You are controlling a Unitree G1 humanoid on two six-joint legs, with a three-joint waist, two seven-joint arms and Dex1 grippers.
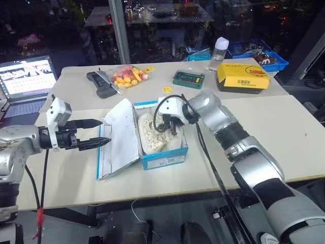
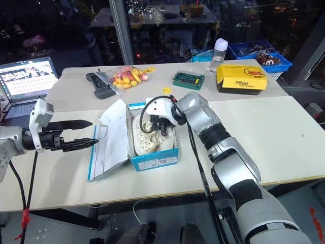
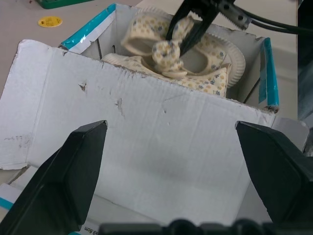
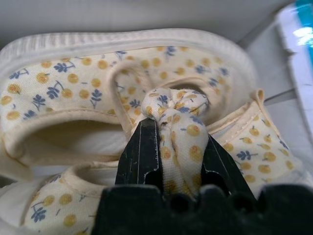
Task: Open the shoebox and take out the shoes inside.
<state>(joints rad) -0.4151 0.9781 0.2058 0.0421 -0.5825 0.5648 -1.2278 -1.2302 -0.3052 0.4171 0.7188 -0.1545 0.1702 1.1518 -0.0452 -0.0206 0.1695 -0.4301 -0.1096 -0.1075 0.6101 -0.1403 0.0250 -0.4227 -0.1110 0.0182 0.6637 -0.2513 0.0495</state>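
Now, at the far left of the head view, an open laptop (image 1: 25,81) sits on a side desk. Below it, at mid-left, the left gripper (image 1: 94,133) hovers level with its two black fingers spread wide, holding nothing, tips just beside the raised white-lined lid of the bright blue cardboard shoebox (image 1: 162,160). The shoebox stands open in the centre of the beige table (image 1: 284,137), lid leaning out to the left. Inside lie the cream fabric shoes (image 1: 151,136) printed with small yellow and blue flowers. The right gripper (image 4: 177,147) reaches down into the box from the right, its jaws pinched narrow on a knotted fabric bow of one shoe. In the upper centre lie a black remote (image 1: 101,84), a clear bag of fruit (image 1: 128,75) and a green tray (image 1: 188,78). At upper right rest a plastic bottle (image 1: 219,53) and a yellow box (image 1: 242,77).
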